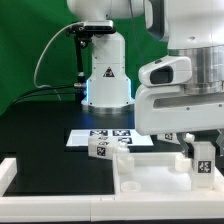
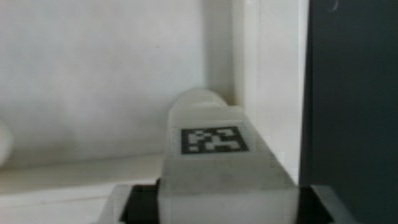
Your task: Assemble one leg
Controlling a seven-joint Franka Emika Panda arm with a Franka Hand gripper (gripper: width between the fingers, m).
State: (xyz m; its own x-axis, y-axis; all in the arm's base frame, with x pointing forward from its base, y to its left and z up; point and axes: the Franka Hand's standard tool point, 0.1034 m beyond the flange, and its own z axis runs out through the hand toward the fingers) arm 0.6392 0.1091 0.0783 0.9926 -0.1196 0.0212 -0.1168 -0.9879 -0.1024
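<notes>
1 small white plastic oblong leg (image 2: 215,150) with a black-and-white square tag sits clamped between the 2 dark fingers (image 2: 146,203) of the gripper (image 1: 203,160), which close narrowly on its sides. In the exterior view the held leg is at about 4 o'clock, standing in the large white square tray-like piece (image 1: 150,180) with a raised rim. The marker board (image 1: 105,136) lies on the black table (image 1: 45,135) near centre, with another white leg (image 1: 101,147) touching its near edge at 6 o'clock.
</notes>
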